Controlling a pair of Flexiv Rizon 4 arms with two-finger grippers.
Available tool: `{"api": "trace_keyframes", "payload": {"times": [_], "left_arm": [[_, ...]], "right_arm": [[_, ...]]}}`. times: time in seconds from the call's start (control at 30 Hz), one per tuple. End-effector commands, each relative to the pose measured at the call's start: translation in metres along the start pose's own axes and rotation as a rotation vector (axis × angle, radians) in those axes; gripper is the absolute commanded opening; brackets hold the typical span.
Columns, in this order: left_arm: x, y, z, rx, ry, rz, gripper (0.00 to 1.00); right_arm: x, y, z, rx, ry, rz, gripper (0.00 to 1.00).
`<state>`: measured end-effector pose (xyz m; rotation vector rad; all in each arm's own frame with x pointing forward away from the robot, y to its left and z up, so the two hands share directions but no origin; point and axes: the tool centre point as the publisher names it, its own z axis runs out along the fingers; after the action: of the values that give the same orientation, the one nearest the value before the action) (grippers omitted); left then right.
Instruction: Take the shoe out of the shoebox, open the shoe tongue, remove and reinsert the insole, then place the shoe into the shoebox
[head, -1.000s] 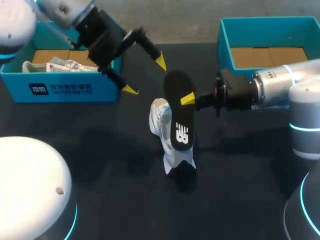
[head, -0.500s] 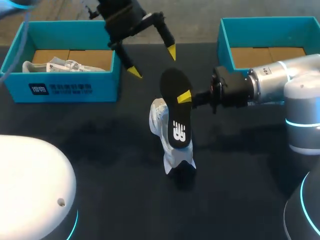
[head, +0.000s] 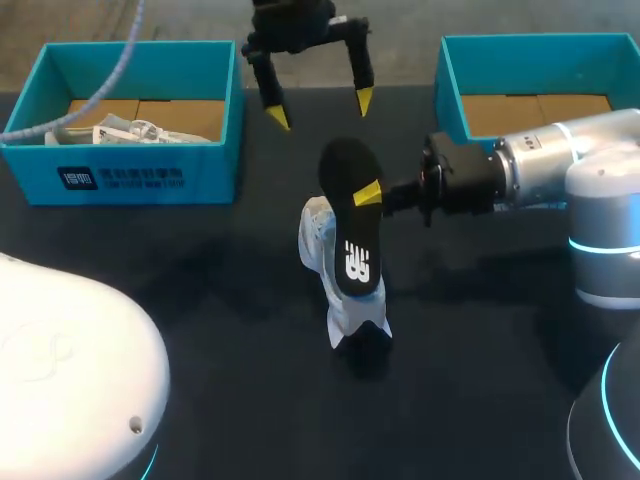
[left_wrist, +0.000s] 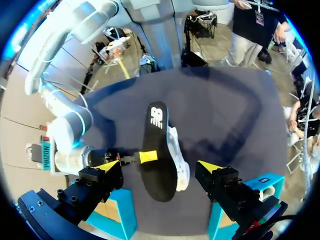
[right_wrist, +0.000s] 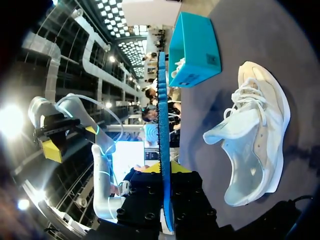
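The left end effector (head: 321, 108) is no longer over the box (head: 120, 165) on its own side. Within the last second it swings across and turns, and it now hangs high over the insole (head: 350, 225), fingers spread wide and holding nothing. In its wrist view the insole lies straight ahead, in line with the gap between the fingers, well apart from them.

The right end effector (head: 370, 195) hardly shifts over that time. It pinches the insole by its long edge, near the middle, and holds it roughly flat off the worktop (head: 200, 300). The shoe (head: 335, 300) rests on the worktop under that end effector, just beside the lower end of the insole. I cannot tell whether the two touch.

So the insole is out of the shoe and putting it back in comes next. My judgement is that the left end effector lines up to help, either taking the insole or steadying the shoe.
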<state>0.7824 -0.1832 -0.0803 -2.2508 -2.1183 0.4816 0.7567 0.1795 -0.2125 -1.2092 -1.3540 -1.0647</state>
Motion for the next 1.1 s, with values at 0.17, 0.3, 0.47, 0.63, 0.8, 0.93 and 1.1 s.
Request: {"api": "trace_keyframes", "payload": {"times": [0.17,0.3,0.47,0.63,0.8,0.93,1.1], "left_arm": [[-0.01,0.01,-0.001,-0.028,0.205,-0.002,1.0],[-0.013,0.012,-0.002,-0.036,0.206,-0.001,1.0],[-0.017,0.013,-0.002,-0.037,0.193,0.0,1.0],[-0.021,0.015,-0.003,-0.042,0.169,0.0,1.0],[-0.023,0.016,-0.004,-0.05,0.155,0.005,1.0],[-0.023,0.016,-0.005,-0.051,0.14,0.008,1.0],[-0.021,0.014,-0.004,-0.051,0.098,0.009,1.0]], "right_arm": [[0.0,0.002,0.002,0.007,-0.003,0.002,0.0],[-0.001,0.003,0.002,0.012,-0.005,0.002,0.0],[0.0,0.004,0.002,0.015,-0.004,0.001,0.0],[0.0,0.005,0.0,0.013,-0.004,0.0,0.0],[0.001,0.006,-0.002,0.012,-0.006,-0.001,0.0],[0.001,0.006,-0.002,0.012,-0.006,-0.002,0.0],[0.002,0.006,-0.002,0.01,-0.006,-0.004,0.0]]}}
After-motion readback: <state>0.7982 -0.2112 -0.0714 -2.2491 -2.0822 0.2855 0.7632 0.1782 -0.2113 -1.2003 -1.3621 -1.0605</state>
